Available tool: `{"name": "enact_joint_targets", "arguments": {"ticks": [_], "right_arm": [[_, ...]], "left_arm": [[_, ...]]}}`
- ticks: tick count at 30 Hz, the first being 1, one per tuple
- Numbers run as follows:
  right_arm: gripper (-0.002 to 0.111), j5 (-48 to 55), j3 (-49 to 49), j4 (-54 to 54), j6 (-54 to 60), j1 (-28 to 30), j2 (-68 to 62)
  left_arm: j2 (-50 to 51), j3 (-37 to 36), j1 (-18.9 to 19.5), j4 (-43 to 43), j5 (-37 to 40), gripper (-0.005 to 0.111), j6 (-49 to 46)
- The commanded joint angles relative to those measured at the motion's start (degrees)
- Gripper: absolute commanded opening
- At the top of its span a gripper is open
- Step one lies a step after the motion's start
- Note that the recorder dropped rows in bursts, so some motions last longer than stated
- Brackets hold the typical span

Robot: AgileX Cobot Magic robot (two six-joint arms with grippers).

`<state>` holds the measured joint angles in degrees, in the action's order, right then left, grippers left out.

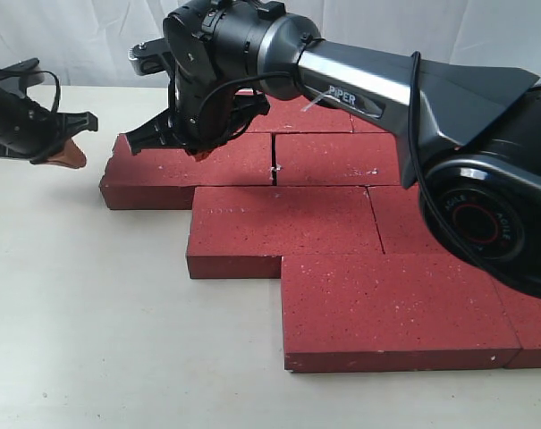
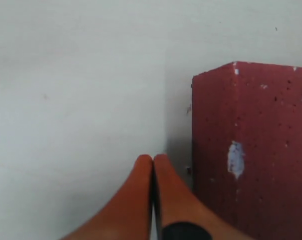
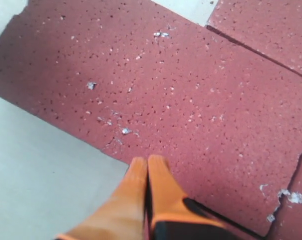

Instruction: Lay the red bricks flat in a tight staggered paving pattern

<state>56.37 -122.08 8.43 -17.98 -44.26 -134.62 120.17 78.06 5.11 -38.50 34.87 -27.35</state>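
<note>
Several red bricks point(image 1: 283, 223) lie flat in stepped, staggered rows on the white table point(image 1: 91, 313). My right gripper point(image 1: 201, 154) reaches across over the back-left brick point(image 1: 225, 165). In the right wrist view its orange fingers point(image 3: 138, 172) are pressed together, and the right gripper point(image 3: 148, 161) is empty above that brick's point(image 3: 165, 90) long edge. My left gripper point(image 1: 69, 154) hovers off the row's left end. It is shut on nothing point(image 2: 153, 159), just beside a brick corner point(image 2: 250, 150) with a white chip.
The right arm's dark base point(image 1: 494, 214) covers the bricks at the right. A narrow gap point(image 1: 274, 170) shows between the two back-row bricks. Bare table lies left of and in front of the bricks.
</note>
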Motion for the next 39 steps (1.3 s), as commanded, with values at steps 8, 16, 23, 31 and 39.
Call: {"name": "enact_joint_targets", "arguments": {"ticks": [8, 16, 23, 31, 39], "right_arm": [[-0.001, 0.1, 0.1, 0.6, 0.4, 0.3, 0.1], [-0.001, 0.0, 0.1, 0.9, 0.5, 0.3, 0.1], [-0.001, 0.0, 0.1, 1.1, 0.5, 0.3, 0.1], [-0.001, -0.2, 0.1, 1.1, 0.5, 0.3, 0.1], [-0.001, -0.7, 0.1, 1.1, 0.5, 0.3, 0.1]], "left_arm": [[3.7, -0.3, -6.8, -0.8, -4.5, 0.0, -3.2], [3.8, -0.3, -7.4, -1.4, -6.0, 0.0, -4.3], [3.8, -0.3, -7.4, -1.4, -4.6, 0.0, -4.5], [3.4, -0.3, -4.6, -1.4, -1.1, 0.0, -1.6], [2.0, -0.3, -3.6, -1.9, -0.9, 0.0, -1.6]]}}
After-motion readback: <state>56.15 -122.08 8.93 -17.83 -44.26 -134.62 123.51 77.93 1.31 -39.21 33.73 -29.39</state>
